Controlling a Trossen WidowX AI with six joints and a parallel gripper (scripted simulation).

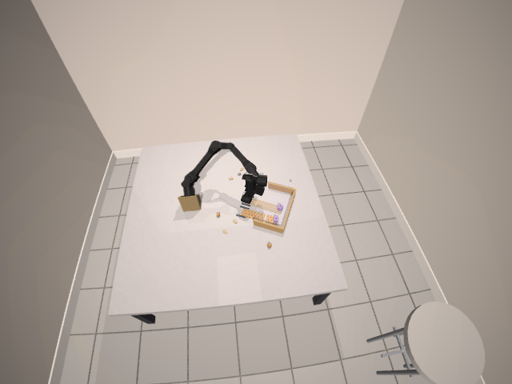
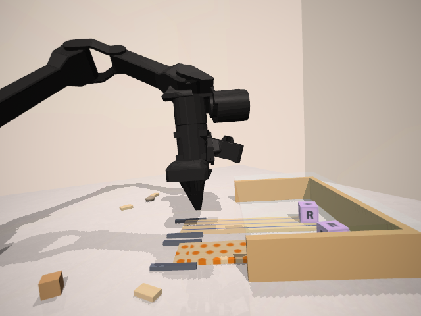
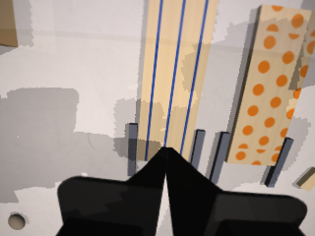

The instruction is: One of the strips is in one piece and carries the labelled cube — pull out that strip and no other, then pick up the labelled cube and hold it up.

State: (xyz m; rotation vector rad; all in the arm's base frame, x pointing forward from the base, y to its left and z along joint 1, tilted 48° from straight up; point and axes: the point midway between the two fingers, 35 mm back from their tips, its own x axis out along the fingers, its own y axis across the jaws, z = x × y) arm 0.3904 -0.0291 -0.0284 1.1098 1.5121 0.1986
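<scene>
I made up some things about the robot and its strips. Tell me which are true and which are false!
1. The claw is shut with nothing in it. True.
2. The claw points down over the near end of the striped strip. True.
3. Both purple cubes lie outside the wooden tray. False: both sit inside it, at the far ends of the strips.
4. The dotted strip has blue spots. False: its spots are orange.
5. The striped strip runs in one piece from its near end to its cube. True, as far as the outside view shows.
6. The stool stands on the table. False: it stands on the tiled floor beside the table.
</scene>
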